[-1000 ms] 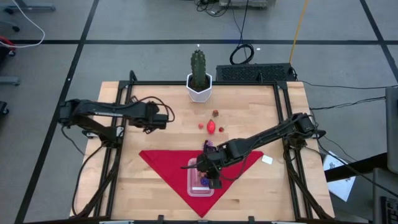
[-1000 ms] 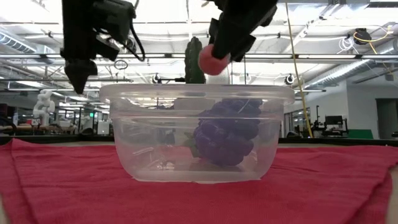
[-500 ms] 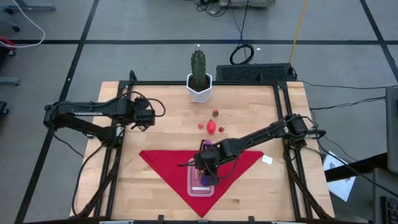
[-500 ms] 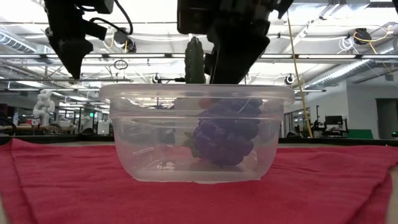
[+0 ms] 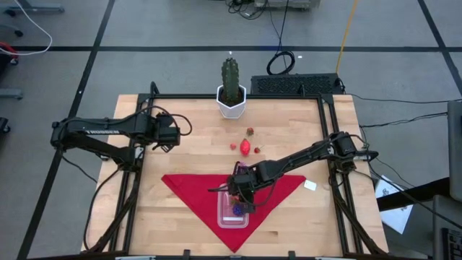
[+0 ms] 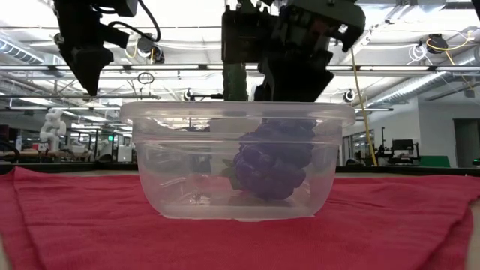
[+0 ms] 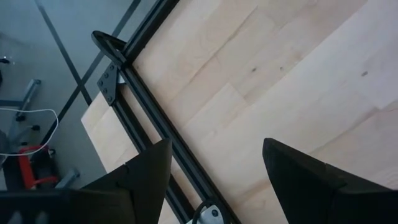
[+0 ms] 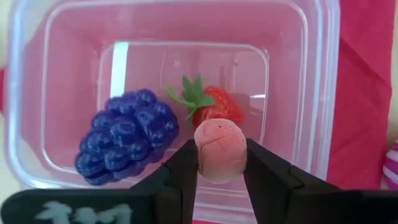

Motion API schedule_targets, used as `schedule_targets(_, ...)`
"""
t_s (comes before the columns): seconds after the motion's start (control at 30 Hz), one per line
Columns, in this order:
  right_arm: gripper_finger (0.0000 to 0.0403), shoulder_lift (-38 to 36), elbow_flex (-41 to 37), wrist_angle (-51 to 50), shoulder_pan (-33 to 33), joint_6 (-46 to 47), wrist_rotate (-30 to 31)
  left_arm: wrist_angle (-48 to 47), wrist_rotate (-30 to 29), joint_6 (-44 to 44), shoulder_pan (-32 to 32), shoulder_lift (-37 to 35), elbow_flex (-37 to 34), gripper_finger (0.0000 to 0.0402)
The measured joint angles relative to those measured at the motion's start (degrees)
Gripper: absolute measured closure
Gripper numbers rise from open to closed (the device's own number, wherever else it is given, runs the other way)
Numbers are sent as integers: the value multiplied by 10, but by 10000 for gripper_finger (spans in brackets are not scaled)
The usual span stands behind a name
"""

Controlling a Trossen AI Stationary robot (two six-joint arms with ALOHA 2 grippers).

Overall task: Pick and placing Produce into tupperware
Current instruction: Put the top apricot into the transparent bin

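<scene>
The clear tupperware (image 5: 232,211) stands on a red cloth (image 5: 189,189) and holds a purple grape bunch (image 8: 127,138) and a red strawberry (image 8: 217,107). My right gripper (image 8: 222,169) hangs over its opening, about level with the rim (image 6: 236,111), shut on a round pink produce piece (image 8: 221,149). Red and brownish produce pieces (image 5: 246,148) lie on the bare wood behind the cloth. A purple-white striped piece (image 8: 392,167) lies beside the container. My left gripper (image 5: 175,135) stands open above the table's far left, with nothing between its fingers (image 7: 143,177). My right gripper pinches the pink piece by its two opposite sides (image 8: 200,160) between its two fingers. The fingers slant down at it from the table's right side. The piece is lifted clear, above the container's floor and close to the strawberry.
A green cactus in a white pot (image 5: 230,90) stands at the far edge. A black frame rail (image 7: 155,121) runs along the table's left side under my left gripper. A small white tag (image 5: 310,185) lies right of the cloth. Bare wood lies to the left and right.
My right gripper has sunk with the pink piece toward the tupperware's opening; in the low view the piece has gone from above the rim to behind it. My left gripper has drawn back toward the table's left edge and risen, then kept still.
</scene>
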Motion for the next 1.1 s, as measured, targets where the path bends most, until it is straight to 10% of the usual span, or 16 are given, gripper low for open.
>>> schedule_targets(1.1, 232, 0, -18, 37, 1, -4, -1, 13, 0, -3, 0, 0, 0, 144)
